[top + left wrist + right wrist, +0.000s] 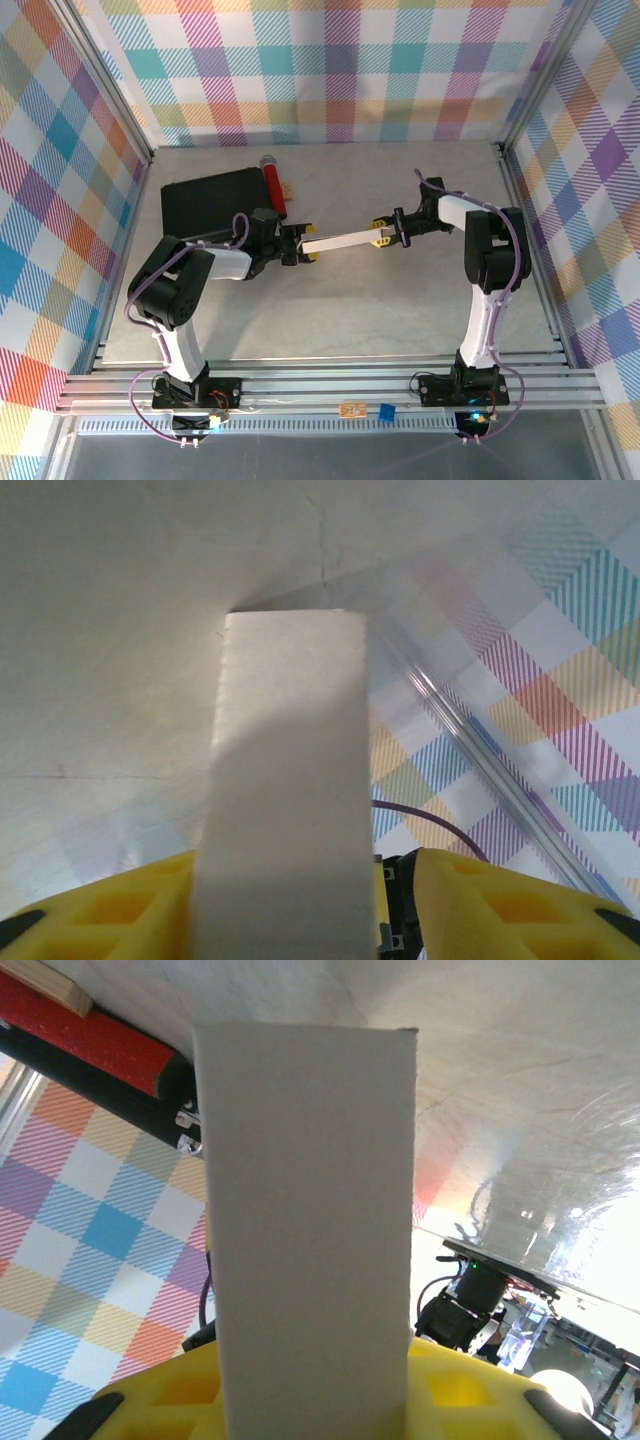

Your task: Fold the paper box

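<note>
White card: the paper box (340,241) shows as a long narrow slab at the middle of the counter (400,320), running roughly 9 to 3 o'clock. It is held between the two arms; whether it is clear of the surface I cannot tell.

- Left hand (300,247) is at the box's 9 o'clock end. In the wrist view its yellow fingers (110,910) stand on either side of the card, with a dark sliver showing at one side. Whether it is pinching I cannot tell.
- Right hand (384,238) is at the 3 o'clock end, clamped on the box. The card rises straight out from between its yellow fingers (470,1390).

Progress, as a judgement: loose flaps show only at the ends and the faces look flat and square-edged, so the main folds seem done. The end flaps stick out between the fingers. Tucking them and setting the box down may be what is left.

Surroundings: pale, marbled counter with faint scuffs. A black case (205,200) lies at 10 o'clock with a red cylinder (272,183) along its far-right edge, well apart from the box. Pastel plaid walls (330,70) enclose three sides, and aluminium rails (330,385) run along 6 o'clock.
</note>
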You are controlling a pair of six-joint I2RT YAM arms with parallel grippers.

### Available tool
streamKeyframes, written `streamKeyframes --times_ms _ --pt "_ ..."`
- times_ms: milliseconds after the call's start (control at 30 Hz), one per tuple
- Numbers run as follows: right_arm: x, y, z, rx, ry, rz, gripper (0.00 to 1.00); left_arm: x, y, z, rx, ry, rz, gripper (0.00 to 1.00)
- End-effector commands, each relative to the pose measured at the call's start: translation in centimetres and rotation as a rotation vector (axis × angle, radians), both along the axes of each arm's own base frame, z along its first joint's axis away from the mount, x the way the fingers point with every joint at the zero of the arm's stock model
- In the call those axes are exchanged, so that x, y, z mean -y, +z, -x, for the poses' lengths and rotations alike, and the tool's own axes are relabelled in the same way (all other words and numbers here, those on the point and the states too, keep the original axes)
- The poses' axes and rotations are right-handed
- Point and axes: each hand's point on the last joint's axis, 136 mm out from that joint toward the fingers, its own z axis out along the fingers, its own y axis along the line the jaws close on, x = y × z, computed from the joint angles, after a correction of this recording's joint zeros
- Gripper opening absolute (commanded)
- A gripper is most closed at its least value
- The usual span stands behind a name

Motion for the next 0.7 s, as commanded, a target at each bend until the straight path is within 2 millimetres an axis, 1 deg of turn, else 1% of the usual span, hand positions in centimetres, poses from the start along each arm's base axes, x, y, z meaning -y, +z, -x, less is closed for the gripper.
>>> streamKeyframes --times_ms 0,200,267,300,400,500,533,567,600,667 --pt "-0.4 -1.0 0.6 -0.048 0.003 -0.002 0.2 1.7 1.6 -0.6 -0.062 0.059 0.131 0.47" --pt "-0.3 -1.2 0.5 -0.046 0.003 0.0 0.2 1.5 1.6 -0.6 -0.064 0.087 0.155 0.16" --pt "-0.3 -1.3 0.4 -0.046 0.005 0.004 0.23 1.4 1.7 -0.6 -0.064 0.101 0.166 0.06" --pt "-0.3 -1.3 0.4 -0.047 0.004 0.008 0.26 1.3 1.8 -0.7 -0.063 0.108 0.172 0.01" --pt "-0.1 -1.1 0.3 -0.03 0.008 0.024 0.36 1.5 1.8 -0.3 -0.107 0.101 0.193 0.0" --pt "0.3 -0.6 0.0 0.001 0.017 0.048 0.49 1.5 2.0 0.1 -0.142 0.098 0.206 0.0" --pt "0.5 -0.4 0.0 0.017 0.026 0.069 0.56 1.3 2.0 0.4 -0.164 0.1 0.197 0.0" --pt "0.8 0.0 -0.1 0.036 0.031 0.086 0.61 0.9 2.1 0.5 -0.174 0.104 0.184 0.0" --pt "1.2 0.2 -0.1 0.055 0.032 0.104 0.65 0.6 2.4 0.7 -0.182 0.105 0.168 0.0" --pt "2.2 1.0 -0.5 0.117 0.024 0.15 0.69 -0.2 2.2 2.0 -0.265 0.092 0.11 0.0"
